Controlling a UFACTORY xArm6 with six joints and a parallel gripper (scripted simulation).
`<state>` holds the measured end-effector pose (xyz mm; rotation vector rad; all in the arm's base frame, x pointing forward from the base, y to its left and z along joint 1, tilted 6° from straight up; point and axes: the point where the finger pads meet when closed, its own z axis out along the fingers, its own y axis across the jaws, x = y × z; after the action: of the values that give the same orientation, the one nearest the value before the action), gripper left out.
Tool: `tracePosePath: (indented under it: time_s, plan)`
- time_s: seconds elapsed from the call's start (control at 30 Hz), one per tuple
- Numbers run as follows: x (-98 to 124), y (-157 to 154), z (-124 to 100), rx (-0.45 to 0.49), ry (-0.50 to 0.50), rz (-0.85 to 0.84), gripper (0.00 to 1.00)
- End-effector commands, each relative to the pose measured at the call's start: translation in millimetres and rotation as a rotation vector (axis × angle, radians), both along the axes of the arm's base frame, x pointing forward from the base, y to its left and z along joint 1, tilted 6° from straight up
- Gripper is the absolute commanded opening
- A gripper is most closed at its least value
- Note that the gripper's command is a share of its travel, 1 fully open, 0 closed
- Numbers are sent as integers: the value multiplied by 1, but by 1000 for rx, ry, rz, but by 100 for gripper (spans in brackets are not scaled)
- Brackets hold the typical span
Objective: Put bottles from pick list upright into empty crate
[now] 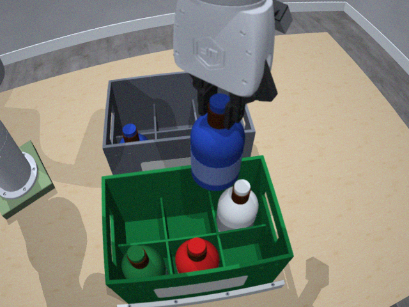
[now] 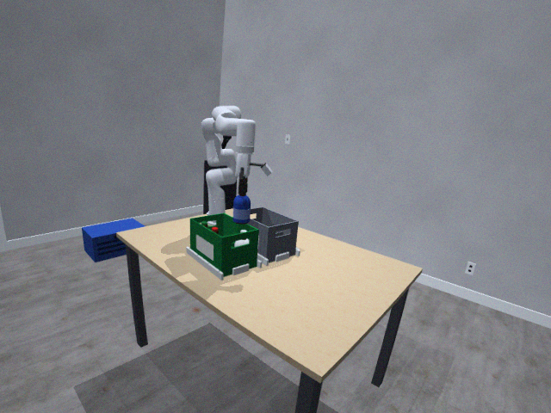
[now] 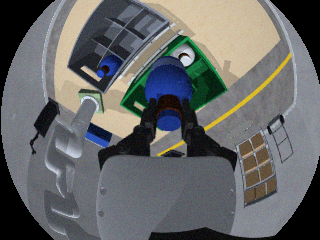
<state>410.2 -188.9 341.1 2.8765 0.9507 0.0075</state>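
The top view looks steeply down from close above the green crate (image 1: pixel 198 275) (image 2: pixel 224 249) (image 3: pixel 209 95), facing across it to the gray crate (image 1: pixel 178 150) (image 2: pixel 278 237) (image 3: pixel 95 82). The exterior view stands farthest back, looking slightly down over the surface (image 1: pixel 330 132) (image 2: pixel 311 284) (image 3: pixel 235 30) toward the arm. The wrist view looks past the tool (image 1: pixel 222 110) (image 2: pixel 243 188) (image 3: pixel 169 112) with a round, wide field. All three share both crates.
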Motion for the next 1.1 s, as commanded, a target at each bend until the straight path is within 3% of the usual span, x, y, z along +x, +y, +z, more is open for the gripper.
tracePosePath:
  time_s: [0.0, 1.07]
  plan:
    - [-1, 6, 2, -2, -5, 0, 0]
    - [-12, 63, -5, -2, -5, 0, 0]
